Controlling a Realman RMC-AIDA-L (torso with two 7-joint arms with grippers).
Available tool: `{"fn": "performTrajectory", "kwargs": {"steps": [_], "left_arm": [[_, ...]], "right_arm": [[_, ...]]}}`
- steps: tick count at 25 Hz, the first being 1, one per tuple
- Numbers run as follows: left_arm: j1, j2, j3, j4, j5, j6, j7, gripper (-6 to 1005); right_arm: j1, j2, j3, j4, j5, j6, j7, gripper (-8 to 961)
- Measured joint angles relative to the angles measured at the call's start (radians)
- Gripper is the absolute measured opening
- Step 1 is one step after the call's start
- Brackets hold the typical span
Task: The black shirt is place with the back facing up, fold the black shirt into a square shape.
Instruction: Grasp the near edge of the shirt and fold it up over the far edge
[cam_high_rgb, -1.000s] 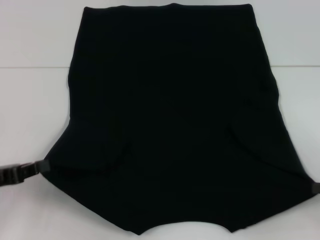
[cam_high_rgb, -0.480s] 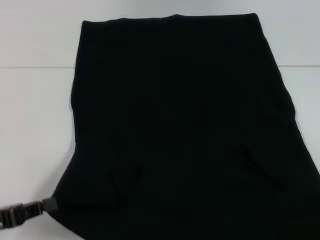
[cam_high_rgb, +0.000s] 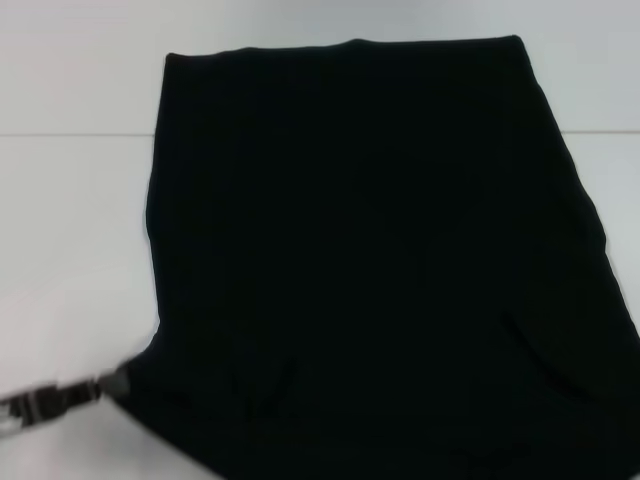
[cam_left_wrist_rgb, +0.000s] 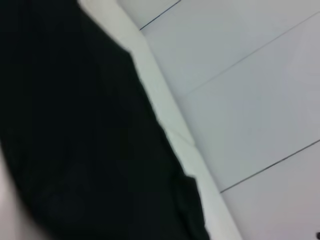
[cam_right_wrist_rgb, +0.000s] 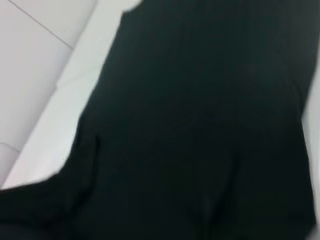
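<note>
Across nearly the whole head frame: the black shirt (cam_high_rgb: 370, 260), spread over a white tabletop (cam_high_rgb: 70, 220), far hem along the top. Lower left, the left gripper (cam_high_rgb: 108, 384) right at the shirt's near corner, jaws pinched on the fabric by the look of it. Right gripper out of frame.

Left wrist: black cloth (cam_left_wrist_rgb: 75, 130) filling the left side, pale floor on the right.

Right wrist: mostly black fabric (cam_right_wrist_rgb: 200, 125).

A white table (cam_high_rgb: 70, 250) is carrying the black shirt (cam_high_rgb: 360, 250), which is lying spread across most of its surface, its far edge running straight and its near part reaching the table's front edge.
</note>
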Motion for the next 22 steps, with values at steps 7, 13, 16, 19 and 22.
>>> {"fn": "performTrajectory", "kwargs": {"steps": [7,13,16,19,22], "left_arm": [[-0.227,0.09,0.001,-0.194,-0.047,-0.208,-0.022,13],[-0.377,0.131,0.003,-0.304,-0.074,-0.499,-0.017,13],[-0.425,0.125,0.009,-0.325,-0.085,-0.633,-0.005,14],[-0.461,0.113,0.009,-0.346,-0.1,-0.756,0.032,16],[-0.495,0.103,0.011,-0.381,-0.145,-0.894,0.105,19]], "right_arm": [[0.165,0.01,0.063,0.009,0.0,0.122,-0.003,87],[0.308,0.034,0.056,0.059,0.001,0.331,-0.003,91],[0.363,0.04,0.056,0.111,0.002,0.474,0.002,93],[0.414,0.045,0.057,0.171,0.004,0.608,-0.001,96],[0.461,0.061,0.057,0.197,0.005,0.737,-0.005,98]]}}
